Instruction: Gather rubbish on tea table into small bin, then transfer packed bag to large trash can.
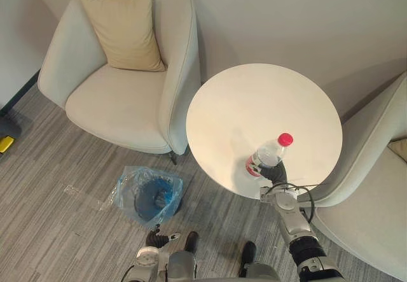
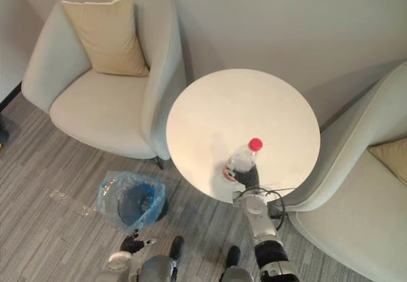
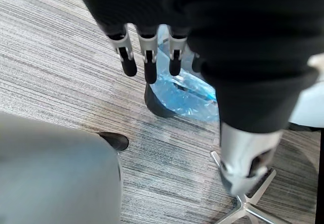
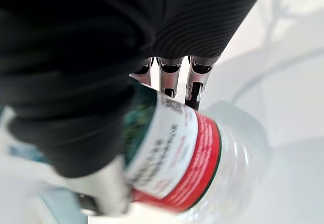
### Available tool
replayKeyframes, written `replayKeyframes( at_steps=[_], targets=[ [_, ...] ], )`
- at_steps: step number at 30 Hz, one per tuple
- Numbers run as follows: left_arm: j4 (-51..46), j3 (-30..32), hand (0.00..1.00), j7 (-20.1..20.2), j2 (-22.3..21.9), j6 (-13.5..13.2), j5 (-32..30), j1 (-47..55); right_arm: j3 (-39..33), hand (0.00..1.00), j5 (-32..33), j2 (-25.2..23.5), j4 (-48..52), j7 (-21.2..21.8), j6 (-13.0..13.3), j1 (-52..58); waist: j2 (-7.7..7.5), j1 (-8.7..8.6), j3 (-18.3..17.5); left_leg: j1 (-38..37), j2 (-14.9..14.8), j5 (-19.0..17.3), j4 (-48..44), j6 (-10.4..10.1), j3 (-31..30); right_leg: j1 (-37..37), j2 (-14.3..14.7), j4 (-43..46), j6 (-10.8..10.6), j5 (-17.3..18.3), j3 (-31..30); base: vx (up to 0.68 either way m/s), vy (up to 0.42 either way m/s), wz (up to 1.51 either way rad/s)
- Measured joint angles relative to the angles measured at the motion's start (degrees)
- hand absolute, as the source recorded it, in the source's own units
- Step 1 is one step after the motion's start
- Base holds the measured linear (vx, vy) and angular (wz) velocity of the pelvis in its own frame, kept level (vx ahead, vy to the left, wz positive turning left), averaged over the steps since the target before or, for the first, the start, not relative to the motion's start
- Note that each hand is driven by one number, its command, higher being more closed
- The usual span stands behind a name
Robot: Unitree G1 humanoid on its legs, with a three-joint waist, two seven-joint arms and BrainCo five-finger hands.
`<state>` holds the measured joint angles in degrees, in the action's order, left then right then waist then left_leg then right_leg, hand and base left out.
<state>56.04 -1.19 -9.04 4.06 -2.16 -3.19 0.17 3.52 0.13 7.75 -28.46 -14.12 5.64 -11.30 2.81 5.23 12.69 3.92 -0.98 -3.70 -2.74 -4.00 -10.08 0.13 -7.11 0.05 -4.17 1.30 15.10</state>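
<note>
The fingers (image 4: 168, 75) of the right hand (image 1: 275, 174) are curled round the labelled lower part of a clear plastic bottle (image 1: 268, 156), so that it is firmly held; its red cap (image 1: 285, 139) is pointed away from the robot. Whether the bottle's base is touching the surface cannot be told. The bottle is held over the near edge of the round white tea table (image 1: 254, 97). The left hand (image 3: 148, 57) is hung low above the grey striped carpet (image 1: 51, 193), its fingers straight and nothing held in them. Just past those fingers the small bin (image 1: 149, 198), lined with a blue bag, is stood on the carpet beside the table. A pale armchair (image 1: 121, 104) with a beige cushion (image 1: 124, 30) is set to the left of the table, and a second armchair (image 1: 375, 186) to its right.
</note>
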Motion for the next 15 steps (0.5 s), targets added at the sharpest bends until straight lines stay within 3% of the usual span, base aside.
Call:
replayKeyframes(
  at_steps=[8, 15],
  targets=[
    [0.1, 0.1, 0.00, -0.8, -0.1, 0.4, -0.9, 0.0, 0.0, 1.00, -0.1, 0.0, 13.4, 2.1, 0.2, 9.9, -0.11, -0.20, 0.0, -2.3, -0.2, -0.2, -0.1, 0.2, 1.8, 1.0, 0.0, 0.5, 0.0, 0.0, -2.8, -0.03, 0.015, -0.12],
    [0.7, 0.0, 0.00, -0.6, 0.4, 0.8, -2.7, 0.5, -0.6, 1.00, -0.2, -0.5, 21.7, 4.8, 0.6, 19.0, -1.02, -2.13, -0.8, -4.1, -0.6, -0.2, 0.1, 0.1, 3.7, 1.6, 0.3, 0.4, -0.3, -0.1, -5.3, -0.06, 0.008, -0.15]
  ],
)
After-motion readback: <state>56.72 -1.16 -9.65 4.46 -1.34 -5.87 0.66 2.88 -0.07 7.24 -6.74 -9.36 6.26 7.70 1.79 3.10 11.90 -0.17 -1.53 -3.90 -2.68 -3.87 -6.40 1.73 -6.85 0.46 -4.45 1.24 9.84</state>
